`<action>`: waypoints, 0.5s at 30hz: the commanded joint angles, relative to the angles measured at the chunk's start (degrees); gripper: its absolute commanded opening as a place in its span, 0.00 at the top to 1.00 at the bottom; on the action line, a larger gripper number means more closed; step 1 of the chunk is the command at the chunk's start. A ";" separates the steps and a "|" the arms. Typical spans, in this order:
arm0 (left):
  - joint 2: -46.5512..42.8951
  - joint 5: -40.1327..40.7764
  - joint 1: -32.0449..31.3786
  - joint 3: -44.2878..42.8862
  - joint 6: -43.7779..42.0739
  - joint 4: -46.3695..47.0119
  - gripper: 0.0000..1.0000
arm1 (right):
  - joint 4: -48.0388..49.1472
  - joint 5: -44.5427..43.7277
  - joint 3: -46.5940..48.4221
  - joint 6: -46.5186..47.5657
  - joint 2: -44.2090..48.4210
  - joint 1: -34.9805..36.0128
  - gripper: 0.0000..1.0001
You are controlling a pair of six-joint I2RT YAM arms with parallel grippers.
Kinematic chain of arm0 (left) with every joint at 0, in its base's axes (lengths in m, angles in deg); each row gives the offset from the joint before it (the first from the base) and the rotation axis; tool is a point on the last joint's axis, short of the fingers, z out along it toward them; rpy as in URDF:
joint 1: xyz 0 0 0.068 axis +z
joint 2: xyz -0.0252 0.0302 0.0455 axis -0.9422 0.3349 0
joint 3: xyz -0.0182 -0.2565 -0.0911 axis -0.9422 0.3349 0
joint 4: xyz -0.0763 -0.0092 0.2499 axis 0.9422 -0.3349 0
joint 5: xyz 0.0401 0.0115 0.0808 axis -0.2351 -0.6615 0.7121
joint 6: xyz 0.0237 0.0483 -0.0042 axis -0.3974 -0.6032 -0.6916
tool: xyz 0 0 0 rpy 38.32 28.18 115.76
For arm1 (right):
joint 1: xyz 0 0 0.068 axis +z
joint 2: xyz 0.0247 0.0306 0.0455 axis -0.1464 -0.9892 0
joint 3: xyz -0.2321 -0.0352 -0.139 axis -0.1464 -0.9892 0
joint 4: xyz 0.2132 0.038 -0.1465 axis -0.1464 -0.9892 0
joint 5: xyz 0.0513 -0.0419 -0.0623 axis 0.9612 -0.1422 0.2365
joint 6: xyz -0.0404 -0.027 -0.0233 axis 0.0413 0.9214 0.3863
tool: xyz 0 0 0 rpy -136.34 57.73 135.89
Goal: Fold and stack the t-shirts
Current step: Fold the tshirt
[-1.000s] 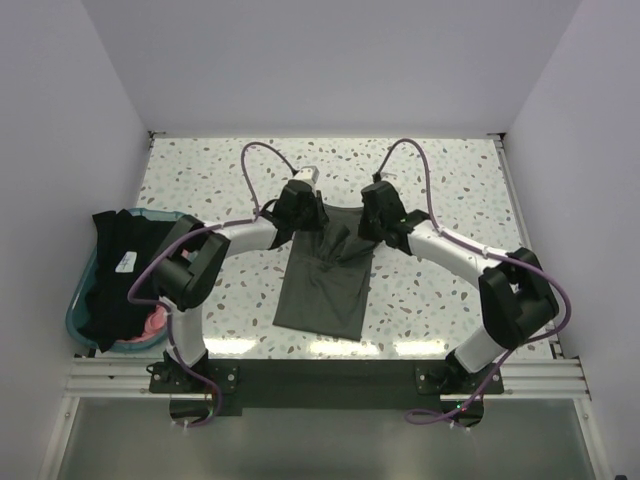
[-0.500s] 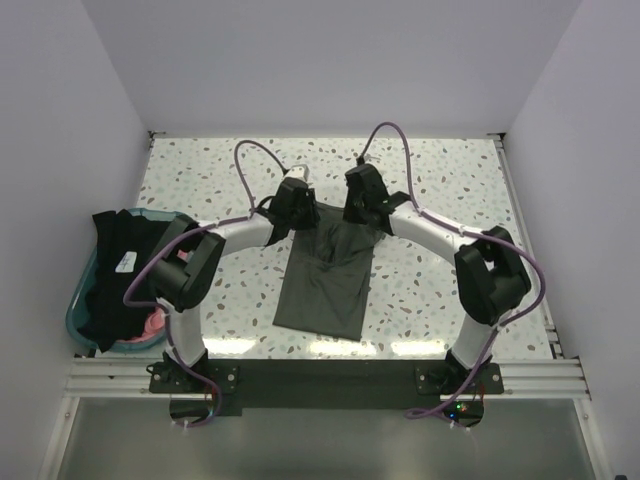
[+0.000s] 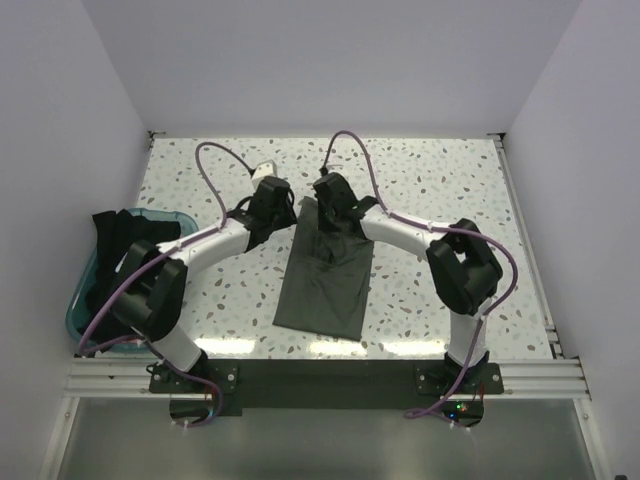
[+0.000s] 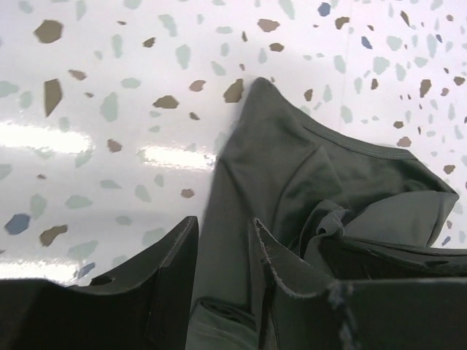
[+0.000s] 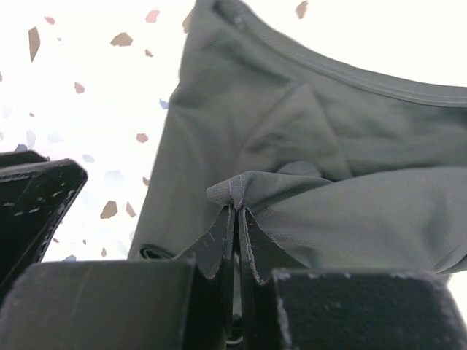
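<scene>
A dark olive-green t-shirt (image 3: 325,285) lies partly folded in a long strip at the table's centre. Its collar end (image 4: 343,157) is bunched at the far side. My right gripper (image 3: 322,214) (image 5: 237,211) is shut on a pinched ridge of that shirt's cloth near the collar and holds it a little off the layers below. Just left of it my left gripper (image 3: 279,217) (image 4: 226,251) stands open over the shirt's left edge. Cloth shows in the gap between its fingers (image 4: 175,270), not clamped. A black t-shirt (image 3: 118,240) hangs over the tub at the left.
A teal plastic tub (image 3: 76,310) sits at the table's left edge, beside the left arm's base. The speckled tabletop (image 3: 450,180) ends at white walls on three sides. Purple cables (image 3: 215,160) loop above both wrists.
Both wrists have swung left. The right gripper carried its pinch of olive cloth leftwards across the shirt. The left gripper opened, let go of the cloth and moved to the shirt's left edge.
</scene>
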 commanded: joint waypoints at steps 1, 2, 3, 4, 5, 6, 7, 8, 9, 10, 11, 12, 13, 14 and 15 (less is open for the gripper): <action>-4.24 4.45 0.75 3.09 3.44 -1.62 0.62 | 1.53 -0.76 3.42 2.44 -1.64 1.60 0.96; -4.60 4.45 0.84 3.44 3.53 -1.45 0.62 | 1.53 -0.59 3.68 2.96 -2.08 1.87 0.96; -4.87 4.45 0.92 3.71 3.61 -1.97 0.62 | 1.53 -0.50 3.95 3.14 -2.52 2.13 0.96; -5.04 4.54 1.01 3.89 3.70 -2.06 0.62 | 1.45 -0.24 4.56 3.32 -3.48 2.48 0.96; -5.13 4.45 0.93 3.97 3.79 -2.15 0.62 | 1.79 0.11 4.65 3.67 -3.84 2.66 0.96; -5.31 4.19 1.01 4.32 3.96 -2.15 0.62 | 1.88 0.20 5.00 4.02 -4.19 3.19 0.96; -5.40 4.01 0.93 4.41 4.05 -2.06 0.62 | 1.97 0.11 5.18 4.37 -5.07 3.45 0.94; -5.40 3.92 0.93 4.59 4.23 -1.80 0.62 | 1.80 0.11 5.53 4.81 -5.60 3.63 0.93; -5.31 2.97 0.93 5.20 4.14 -1.36 0.62 | 1.80 0.11 6.23 4.82 -6.38 3.63 0.92; -5.22 2.17 1.01 5.38 3.97 -0.92 0.62 | 1.54 0.20 6.58 4.82 -7.52 3.63 0.91; -5.05 1.29 1.01 5.47 3.70 0.13 0.62 | 0.84 0.03 7.02 4.90 -8.23 3.63 0.87; -4.87 -0.28 0.93 5.64 3.35 0.49 0.62 | 0.66 -0.06 7.37 5.08 -8.59 3.63 0.83; -4.61 -1.25 0.84 5.73 2.92 0.92 0.62 | 0.65 -0.06 7.46 5.17 -8.94 3.63 0.77; -4.61 -2.65 0.92 5.91 2.30 2.67 0.61 | 0.48 -0.15 7.55 5.43 -8.94 3.54 0.72; -4.60 -4.41 0.84 6.08 1.51 3.12 0.61 | 0.30 -0.41 7.90 5.60 -8.77 3.37 0.64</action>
